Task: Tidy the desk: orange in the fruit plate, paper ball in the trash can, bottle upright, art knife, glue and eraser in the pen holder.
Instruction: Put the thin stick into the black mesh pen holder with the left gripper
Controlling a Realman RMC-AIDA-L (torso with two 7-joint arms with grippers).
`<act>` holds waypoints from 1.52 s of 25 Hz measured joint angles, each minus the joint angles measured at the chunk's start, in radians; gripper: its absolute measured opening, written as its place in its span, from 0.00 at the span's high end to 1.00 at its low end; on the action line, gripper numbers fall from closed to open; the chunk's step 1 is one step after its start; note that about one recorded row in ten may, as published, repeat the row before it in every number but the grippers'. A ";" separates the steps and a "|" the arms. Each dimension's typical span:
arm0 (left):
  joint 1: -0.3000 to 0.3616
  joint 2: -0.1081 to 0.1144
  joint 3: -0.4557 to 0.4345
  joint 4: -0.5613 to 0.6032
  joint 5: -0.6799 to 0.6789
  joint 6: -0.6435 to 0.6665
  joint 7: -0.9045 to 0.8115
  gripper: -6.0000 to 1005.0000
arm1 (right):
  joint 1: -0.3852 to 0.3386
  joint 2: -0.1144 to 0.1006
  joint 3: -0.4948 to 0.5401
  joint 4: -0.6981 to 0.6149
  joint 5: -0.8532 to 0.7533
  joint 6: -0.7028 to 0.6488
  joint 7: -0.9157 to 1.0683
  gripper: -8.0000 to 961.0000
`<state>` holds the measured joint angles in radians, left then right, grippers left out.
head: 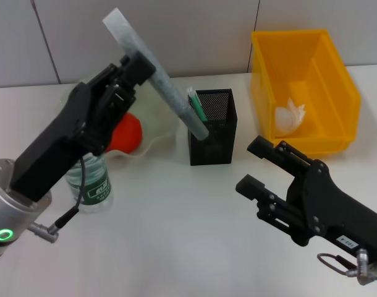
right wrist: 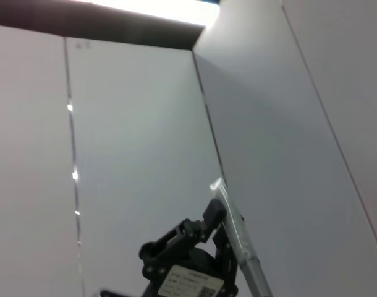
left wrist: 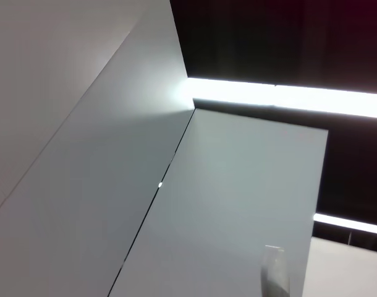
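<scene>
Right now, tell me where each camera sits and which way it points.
Head view: on the head, facing forward and down at the desk; both arms show, left gripper clamping a pale stick, right gripper open.
Left wrist view: on the left arm, aimed up at wall panels; no fingers show.
Right wrist view: likewise aimed up; shows the left gripper.
Shared: all three show the pale stick.

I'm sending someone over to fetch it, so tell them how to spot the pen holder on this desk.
Find the big yellow trash can at the back of the white desk. Just to its left stands the pen holder, a black mesh square cup, taller than wide. It is the only dark see-through container there, with a long pale stick held by the left gripper in the air above it.
</scene>
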<state>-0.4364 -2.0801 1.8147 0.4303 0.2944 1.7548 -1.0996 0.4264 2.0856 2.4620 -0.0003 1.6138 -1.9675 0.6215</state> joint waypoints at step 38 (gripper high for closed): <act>-0.005 0.000 0.069 -0.014 -0.196 0.065 -0.087 0.86 | 0.084 0.007 0.055 -0.034 0.008 -0.101 0.201 0.30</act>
<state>-0.4418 -2.0801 1.8834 0.4162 0.0980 1.8200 -1.1869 0.5105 2.0924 2.5174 -0.0341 1.6213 -2.0686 0.8227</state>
